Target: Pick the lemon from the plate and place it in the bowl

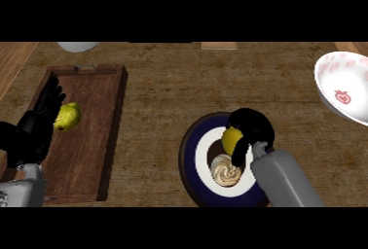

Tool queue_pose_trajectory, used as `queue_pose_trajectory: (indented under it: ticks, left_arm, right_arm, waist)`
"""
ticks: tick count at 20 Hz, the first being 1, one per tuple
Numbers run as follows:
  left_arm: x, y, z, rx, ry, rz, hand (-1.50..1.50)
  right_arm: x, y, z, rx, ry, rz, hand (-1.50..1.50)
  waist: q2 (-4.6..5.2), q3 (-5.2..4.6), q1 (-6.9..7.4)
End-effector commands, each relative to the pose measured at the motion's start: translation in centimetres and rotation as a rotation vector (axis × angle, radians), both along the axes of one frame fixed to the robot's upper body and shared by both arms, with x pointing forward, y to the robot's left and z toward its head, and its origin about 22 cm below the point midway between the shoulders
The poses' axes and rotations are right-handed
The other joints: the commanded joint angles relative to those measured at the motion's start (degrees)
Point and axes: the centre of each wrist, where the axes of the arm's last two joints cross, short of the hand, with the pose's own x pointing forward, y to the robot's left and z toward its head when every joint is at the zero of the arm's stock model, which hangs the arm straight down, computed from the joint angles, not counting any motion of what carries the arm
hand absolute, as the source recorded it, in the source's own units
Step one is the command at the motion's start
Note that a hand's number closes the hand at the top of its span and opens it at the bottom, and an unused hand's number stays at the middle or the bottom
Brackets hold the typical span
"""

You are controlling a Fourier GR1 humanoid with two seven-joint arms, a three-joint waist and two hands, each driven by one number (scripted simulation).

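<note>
One lemon, one pear, one plate, one bowl, one tray, two robot hands.

Brown mottled counter top, wooden tray at left, pale wooden block at far edge, dim light

1. the counter lies bare between the wooden tray at left and the dark-rimmed plate at right: a wide lane runs there from near edge to far edge.
2. bare counter also stretches from the plate up and right to the white bowl at the right edge; nothing stands between them.
3. the right hand and its forearm cover the plate's right half, curled round a lemon; a swirled pastry sits just beside them on the plate.
4. the left hand rests open over the tray's left rim, next to a second yellow fruit.
5. a pale dish and a wooden block sit at the far edge.
</note>
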Motion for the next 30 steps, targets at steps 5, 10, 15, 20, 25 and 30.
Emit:
queue_pose_trajectory:
  ticks: [5, 10, 15, 20, 25, 30]
  left_arm:
    - [-0.2, 1.1, -0.1, -0.002, -0.003, -0.001, 0.0]
    - [0.6, 0.5, -0.8, 0.001, 0.004, 0.01, 0.0]
    - [0.2, 1.6, 0.3, -0.01, 0.012, 0.039, 0.0]
    - [-0.2, 1.4, 0.2, 0.002, 0.005, 0.034, 0.0]
    - [-0.6, 2.4, 0.2, 0.008, 0.014, 0.057, 0.0]
    - [0.4, 0.9, 0.2, 0.014, 0.017, 0.043, 0.0]
  right_arm:
    - [-0.6, -1.0, -3.0, -0.02, -0.102, -0.048, 1.5]
    - [-2.1, -5.8, -1.5, -0.084, -0.088, 0.332, 1.5]
    - [-4.0, -12.5, 1.1, -0.092, -0.104, 0.693, 1.5]
    - [-5.8, -19.2, 7.3, -0.128, -0.376, 0.721, 1.5]
    - [-6.3, -21.9, 14.8, -0.021, -0.681, 0.549, 1.5]
    - [-7.8, -26.5, 18.8, 0.145, -0.762, 0.438, 1.5]
  waist:
    - [0.63, 0.53, 0.1]
    - [0.44, 0.51, -1.28]
    - [0.0, 0.58, -1.87]
    - [0.21, 0.54, -1.92]
    - [-0.12, 0.49, -2.89]
    - [0.37, 0.51, -1.8]
